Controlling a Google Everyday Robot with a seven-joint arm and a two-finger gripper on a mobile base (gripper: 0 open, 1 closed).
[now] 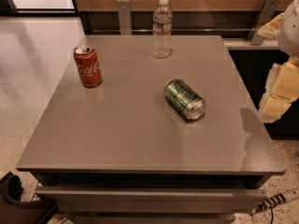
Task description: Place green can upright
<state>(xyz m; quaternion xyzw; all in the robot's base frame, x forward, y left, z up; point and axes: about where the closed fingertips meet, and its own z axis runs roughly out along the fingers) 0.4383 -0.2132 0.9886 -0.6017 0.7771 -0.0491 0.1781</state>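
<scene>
The green can (184,98) lies on its side on the grey table (117,134), right of the middle, with its silver end pointing to the front right. My gripper (274,105) is at the right edge of the view, off the table's right side and to the right of the can. It does not touch the can. Part of the arm is cut off by the frame edge.
A red Coca-Cola can (88,66) stands upright at the table's back left. A clear plastic water bottle (162,28) stands upright at the back middle. A dark counter (261,64) lies behind the gripper on the right. A cable (275,200) lies on the floor at the front right.
</scene>
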